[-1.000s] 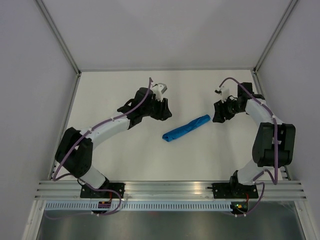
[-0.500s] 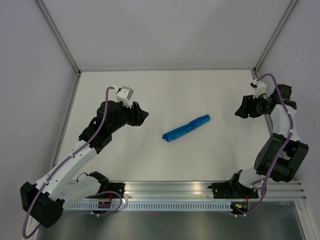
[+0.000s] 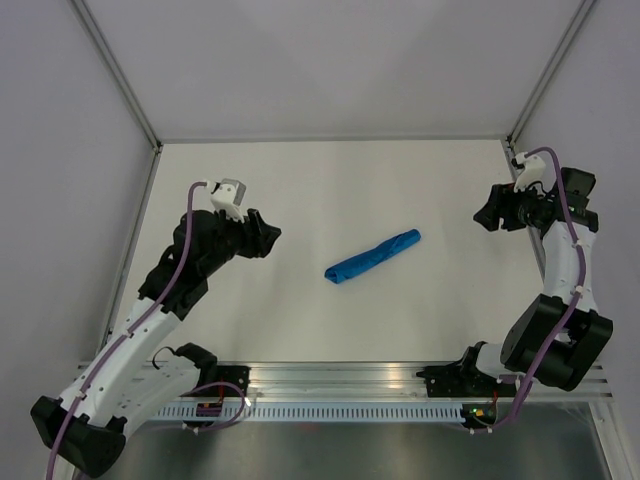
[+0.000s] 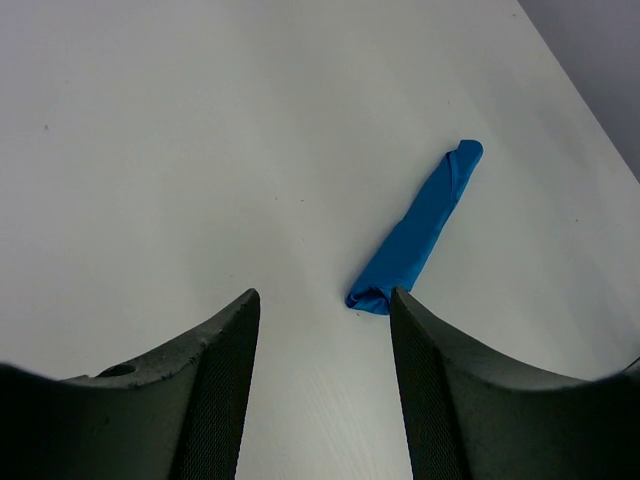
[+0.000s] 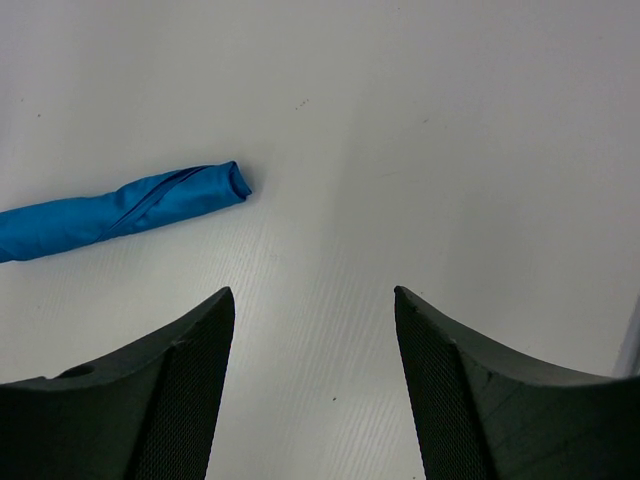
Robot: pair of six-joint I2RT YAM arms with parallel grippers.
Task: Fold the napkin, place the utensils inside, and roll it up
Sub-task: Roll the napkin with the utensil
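Contact is being made with nothing: the napkin [image 3: 372, 257] is lying as a tight blue roll on the table [image 3: 330, 180], ahead and slightly right of the left pincer [image 4: 322, 300], ahead and left of the right pincer [image 5: 313, 292], apart from both. The utensils are not being shown; they are judged wrapped inside, so the roll is being left free. Both pincers are being held spread and empty. Each arm is being held bent at its own side, wrist raised and aimed inward at the roll.
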